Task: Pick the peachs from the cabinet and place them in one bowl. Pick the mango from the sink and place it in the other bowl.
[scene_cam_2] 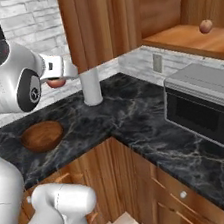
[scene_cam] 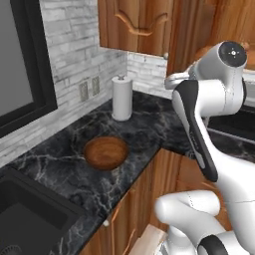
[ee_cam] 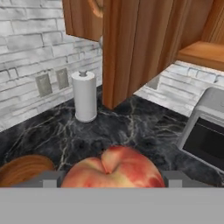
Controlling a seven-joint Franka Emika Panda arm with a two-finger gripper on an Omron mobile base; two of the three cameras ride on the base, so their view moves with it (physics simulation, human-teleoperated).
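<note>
Peach in hand: one reddish-orange peach (ee_cam: pixel 113 168) is sitting right at the camera, filling the space between the two finger tips.
End effector: the end effector (scene_cam_2: pixel 58 81) is clamping on this peach, a finger pressing on either side, and is hanging in the air above the worktop (scene_cam_2: pixel 135 116).
Wooden bowl: a dark-brown wooden bowl (scene_cam: pixel 105 152) is resting on the black marbled worktop, below the end effector and a little to one side; its rim is showing at the lower left of the hand view.
Paper towel roll: a white upright roll (ee_cam: pixel 84 96) is standing on the worktop ahead of the end effector, against the grey brick wall.
Second peach: another peach (scene_cam_2: pixel 205 26) is lying on the plank shelf of the cabinet (scene_cam_2: pixel 194 39), well apart from the end effector, far off to its right and higher.
Microwave: a grey microwave (scene_cam_2: pixel 207 108) is sitting on the worktop under that shelf, to the right of the end effector.
Sink: a black basin (scene_cam: pixel 25 219) is lying in the worktop, beyond the wooden bowl from the end effector.
</note>
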